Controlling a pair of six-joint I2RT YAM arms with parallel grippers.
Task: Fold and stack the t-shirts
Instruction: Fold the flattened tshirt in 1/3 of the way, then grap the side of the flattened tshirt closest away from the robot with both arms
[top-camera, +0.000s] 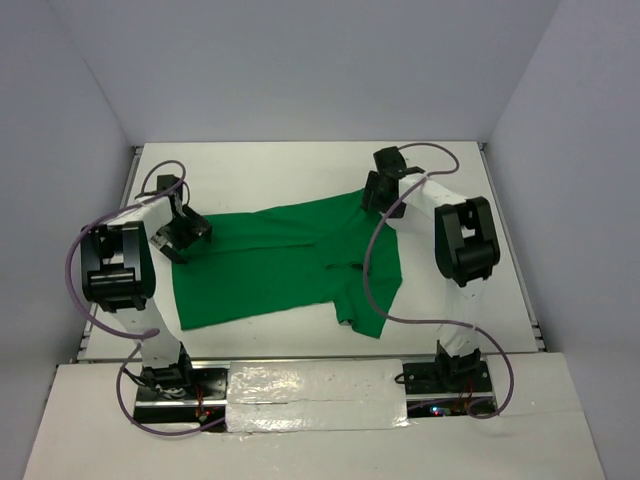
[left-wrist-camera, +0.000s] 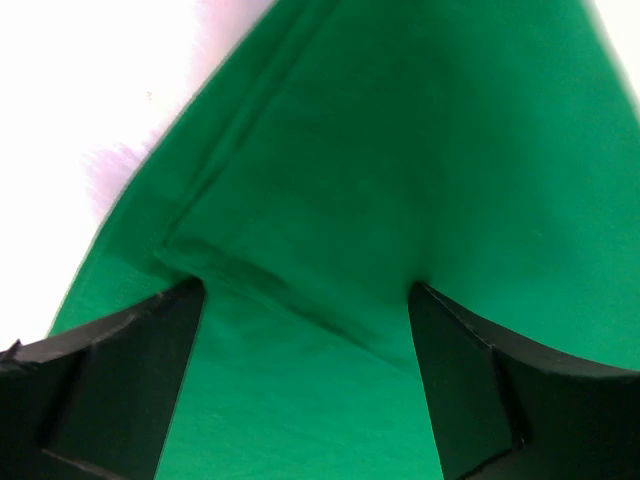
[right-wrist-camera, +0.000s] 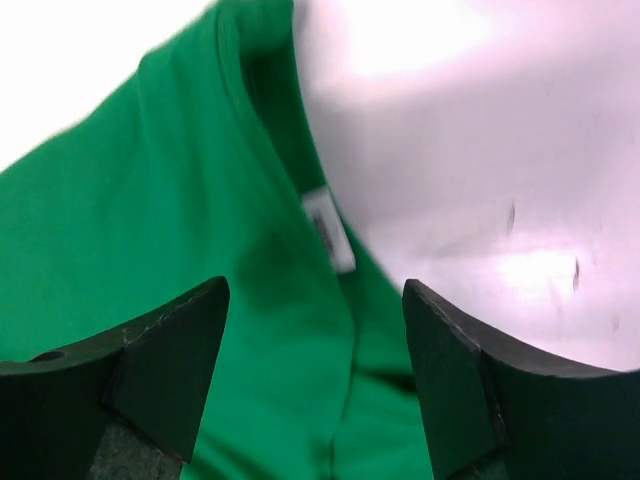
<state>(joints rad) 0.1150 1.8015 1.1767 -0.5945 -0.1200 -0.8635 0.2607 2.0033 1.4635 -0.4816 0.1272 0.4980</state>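
table (top-camera: 300, 165) is left bare at frame top; t-shirt (top-camera: 270, 270) edges are straddled by left gripper (top-camera: 183, 240) and right gripper (top-camera: 378, 196), jaws wide, nothing held.

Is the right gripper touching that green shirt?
Cannot tell. Right wrist view shows the right gripper open over the bright green cloth t-shirt at its collar; neither contact nor gap is plain.

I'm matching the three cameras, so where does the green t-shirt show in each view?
Top external: t-shirt spread across the centre.
Left wrist: fills everything but the upper left.
Right wrist: covers the left and lower middle, white neck label at centre.
Shared landmark: the white table bordering it.
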